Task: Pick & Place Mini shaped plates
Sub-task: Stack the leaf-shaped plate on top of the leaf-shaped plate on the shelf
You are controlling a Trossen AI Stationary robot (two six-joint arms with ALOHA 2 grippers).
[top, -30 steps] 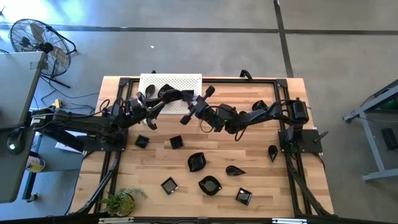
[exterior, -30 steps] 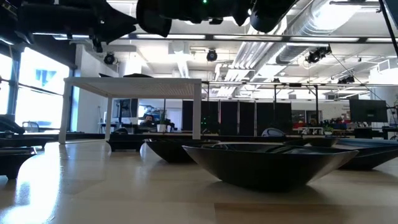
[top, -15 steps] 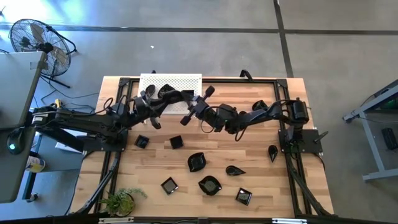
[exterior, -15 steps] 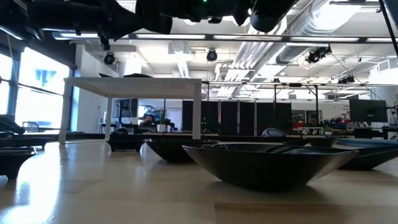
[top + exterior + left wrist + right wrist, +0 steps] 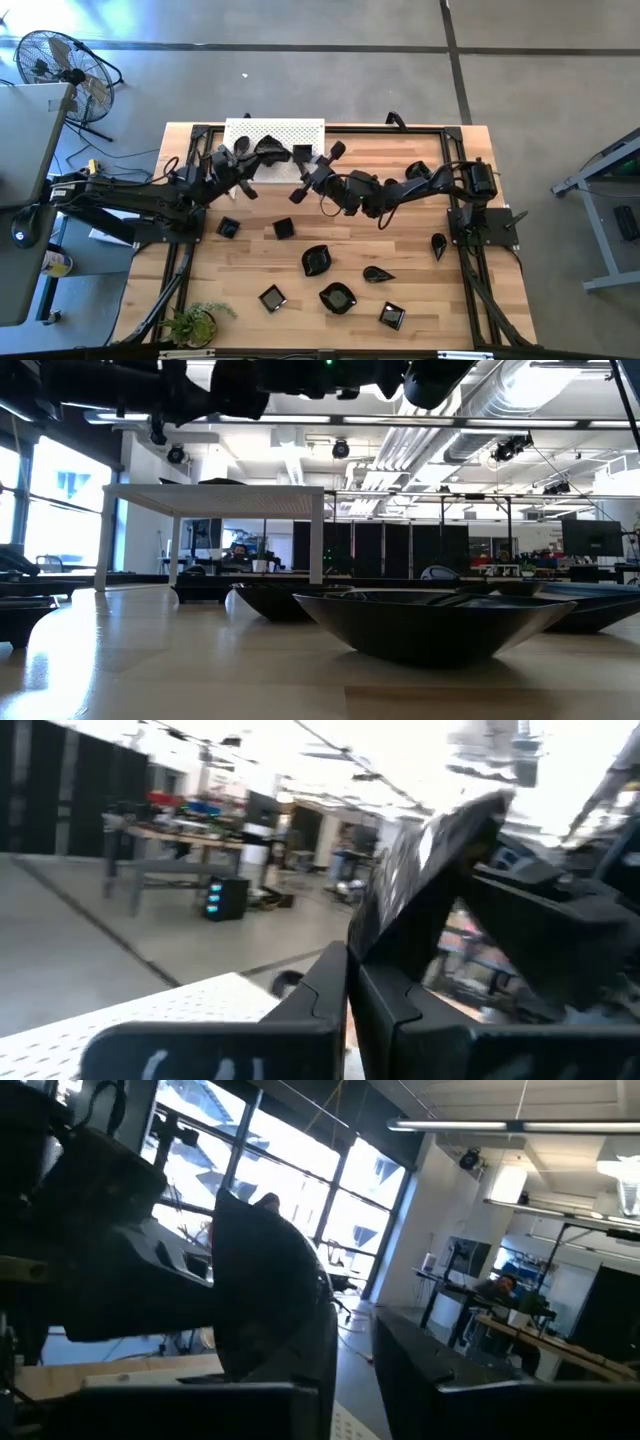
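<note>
Left gripper [image 5: 349, 970] clenched, fingers together on rim of mini plate [image 5: 425, 870]; pinch point itself partly hidden. Sits above white perforated board [image 5: 300, 130], at 12 o'clock edge of table [image 5: 420, 300]. Plate up on edge, tilted, long axis running out and away from fingertips, glossy face toward right arm.

Right gripper [image 5: 350, 1350] just beside at 3 o'clock, released, clear gap between fingers, plate close alongside one of them. Tight there, little room between the two grippers.

Open wood toward 6 o'clock, then loose plates: wavy one [image 5: 317, 260], round one [image 5: 337, 297], leaf [image 5: 377, 273], squares [image 5: 283, 229], [image 5: 271, 298], [image 5: 392, 316]. One more [image 5: 438, 243] at 4 o'clock by right arm base. Potted plant [image 5: 195, 322] at 7 o'clock corner. Black frame rails along both side edges. Fan [image 5: 50, 60] off table at 10 o'clock, well apart.
</note>
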